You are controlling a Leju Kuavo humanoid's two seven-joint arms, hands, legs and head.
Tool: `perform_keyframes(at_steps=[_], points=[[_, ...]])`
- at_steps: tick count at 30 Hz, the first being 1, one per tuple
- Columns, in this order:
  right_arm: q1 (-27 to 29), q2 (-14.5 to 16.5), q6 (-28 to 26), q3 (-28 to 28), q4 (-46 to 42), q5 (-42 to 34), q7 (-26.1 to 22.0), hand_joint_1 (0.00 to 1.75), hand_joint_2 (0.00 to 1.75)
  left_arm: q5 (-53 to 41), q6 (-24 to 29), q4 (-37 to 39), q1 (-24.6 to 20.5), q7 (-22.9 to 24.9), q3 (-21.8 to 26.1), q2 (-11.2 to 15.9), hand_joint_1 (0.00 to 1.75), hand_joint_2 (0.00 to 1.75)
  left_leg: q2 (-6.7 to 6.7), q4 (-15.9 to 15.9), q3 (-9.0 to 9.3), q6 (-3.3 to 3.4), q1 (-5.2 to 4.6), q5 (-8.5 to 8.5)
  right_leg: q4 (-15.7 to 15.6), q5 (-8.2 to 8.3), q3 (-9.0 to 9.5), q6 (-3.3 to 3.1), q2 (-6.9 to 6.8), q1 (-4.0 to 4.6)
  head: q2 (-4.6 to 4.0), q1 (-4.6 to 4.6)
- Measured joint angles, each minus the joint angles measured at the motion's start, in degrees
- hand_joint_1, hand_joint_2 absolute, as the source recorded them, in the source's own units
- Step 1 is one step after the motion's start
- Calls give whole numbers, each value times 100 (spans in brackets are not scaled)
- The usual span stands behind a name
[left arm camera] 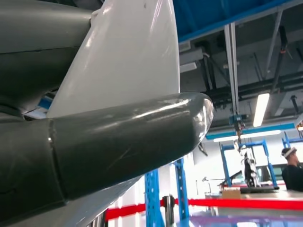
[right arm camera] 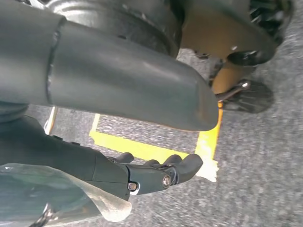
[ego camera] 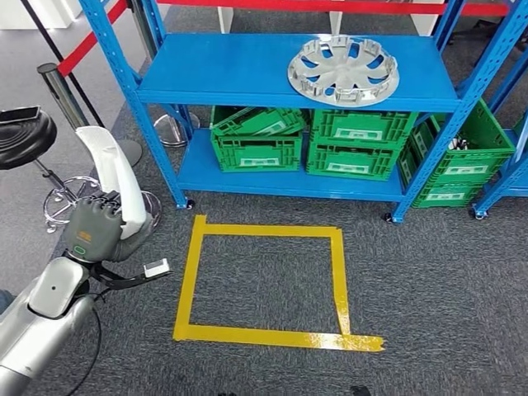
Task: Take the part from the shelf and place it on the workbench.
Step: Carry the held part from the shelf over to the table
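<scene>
Now | left hand (ego camera: 93, 227) grips white part (ego camera: 118, 177) | right hand (right arm camera: 118, 118) holds nothing, fingers apart

Left hand (ego camera: 93, 229): a white curved part (ego camera: 118, 177) covers its fingers in the head view, so the grip itself cannot be made out; in the left wrist view that part is cut off by the picture's edges.

Right hand (right arm camera: 107, 94): thumb and dark fingers (right arm camera: 161, 172) close to the lens, palm cut off at the edge; it holds nothing.

Blue shelf (ego camera: 249, 70): uprights run out of frame above.

Green crates (ego camera: 311, 140): contents mostly hidden under the shelf board.

Person (left arm camera: 293, 170) far off, small and cropped at the edge.
</scene>
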Motion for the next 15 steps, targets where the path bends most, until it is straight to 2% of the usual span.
perform_keyframes(at_steps=[1, 3, 4, 5, 7, 8, 9, 11, 12, 13, 14, 15], points=[[1, 2, -4, -13, 0, -1, -3, 0, 0, 28, 1, 9, -27, -8, -5, -11, 175, 0, -4, -363, 262, 36, -6, 102, 34, 35, -81, 11, 1, 3, 0, 2], [-2, 11, -9, -37, 0, -1, -10, 0, 0, 83, 4, 21, -96, -23, -10, -33, 175, 0, -13, -1124, 746, 112, -33, 108, 80, 99, -189, 58, 2, 10, 0, 5], [-2, 16, -11, -45, 0, 0, -13, 0, 0, 106, 5, 29, -128, -30, -13, -42, 175, 0, -17, -1347, 868, 140, -55, 56, 83, 138, -221, 93, 1, 2, 0, 8], [-2, 20, -12, -54, 0, 1, -15, 0, 0, 120, 5, 39, -151, -34, -18, -50, 175, 0, -18, -1449, 915, 164, -77, 45, 73, 184, -242, 133, 1, -10, 0, 6], [9, 25, -14, -67, 0, 1, -16, 0, 0, 138, 6, 63, -183, -44, -33, -70, 175, 0, -6, -1565, 908, 222, -81, 125, 74, 187, -304, 205, 12, -33, 1, 5], [15, 26, -14, -71, 0, 1, -16, 0, 0, 141, 6, 75, -199, -47, -42, -85, 175, 0, 3, -1615, 886, 260, -70, 178, 161, 80, -365, 233, 21, -37, 1, 15], [19, 26, -15, -72, 0, 1, -16, 0, 0, 142, 6, 87, -213, -49, -52, -100, 175, 0, 13, -1660, 855, 287, -56, 227, 361, -109, -458, 257, 29, -38, 1, 29], [19, 26, -16, -74, 0, 2, -17, 0, 0, 144, 6, 112, -231, -50, -73, -128, 175, 0, 27, -1650, 742, 312, -52, 305, 1068, -574, -698, 300, 34, -52, 1, 51], [20, 26, -16, -74, 0, 3, -17, 0, 0, 145, 6, 127, -233, -51, -85, -143, 175, 0, 34, -1626, 679, 306, -50, 340, 1420, -718, -788, 322, 33, -60, 2, 53], [21, 26, -16, -75, 0, 6, -18, 0, 0, 145, 6, 141, -233, -51, -97, -158, 175, 0, 41, -1595, 612, 298, -45, 370, 1632, -752, -806, 344, 33, -70, 2, 57], [22, 26, -16, -75, 0, 10, -19, 0, 0, 146, 7, 155, -233, -52, -111, -174, 175, 0, 46, -1557, 545, 285, -37, 396, 1641, -676, -730, 365, 31, -81, 2, 61], [23, 26, -16, -75, 0, 14, -19, 0, 0, 146, 8, 166, -234, -52, -125, -187, 175, 0, 48, -1514, 479, 266, -24, 417, 1436, -524, -552, 382, 30, -95, 2, 63]])
